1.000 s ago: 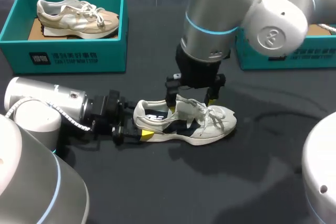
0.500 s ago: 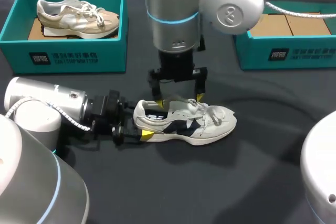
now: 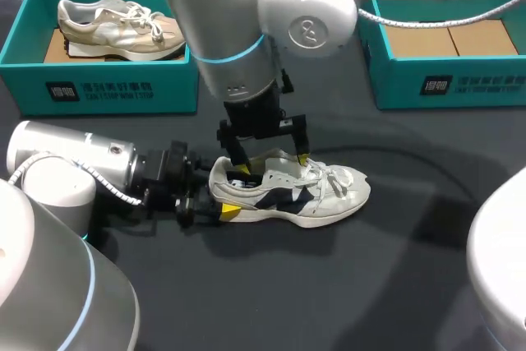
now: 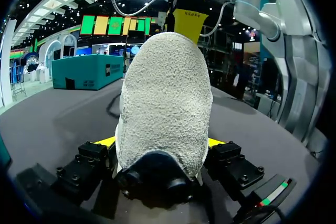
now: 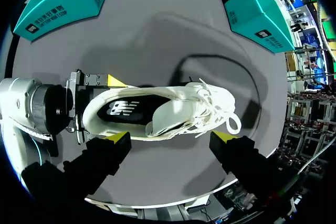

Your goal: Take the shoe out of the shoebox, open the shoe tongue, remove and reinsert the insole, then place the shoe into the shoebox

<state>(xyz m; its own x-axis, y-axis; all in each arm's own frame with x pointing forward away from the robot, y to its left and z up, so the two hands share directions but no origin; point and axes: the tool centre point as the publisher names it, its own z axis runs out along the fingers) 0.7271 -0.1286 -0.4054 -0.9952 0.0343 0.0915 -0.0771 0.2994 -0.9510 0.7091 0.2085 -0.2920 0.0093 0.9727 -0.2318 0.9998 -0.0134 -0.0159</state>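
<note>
White shoe [image 3: 288, 191] out of upper-right shoebox [image 3: 448, 84], lying mid-frame on surface [image 3: 370, 285]; left tool [image 3: 220, 203] clamping its heel; right tool [image 3: 271, 164] hovering spread above; insole [image 5: 131, 111] work, reboxing apparently pending.

L arm clamps low; R arm hangs above w/ fingers apart.
L arm [image 3: 74, 166] lies flat, coming in by the table's [image 3: 394, 285] left edge. L gripper [image 3: 220, 196] is horizontal, both yellow tips pressed on the shoe [image 3: 288, 191] heel from 2 sides. R arm [image 3: 238, 30] crosses from the far right past mid-table, wrist vertical. R gripper [image 3: 269, 156] points straight down, fingers spread wide.
</note>
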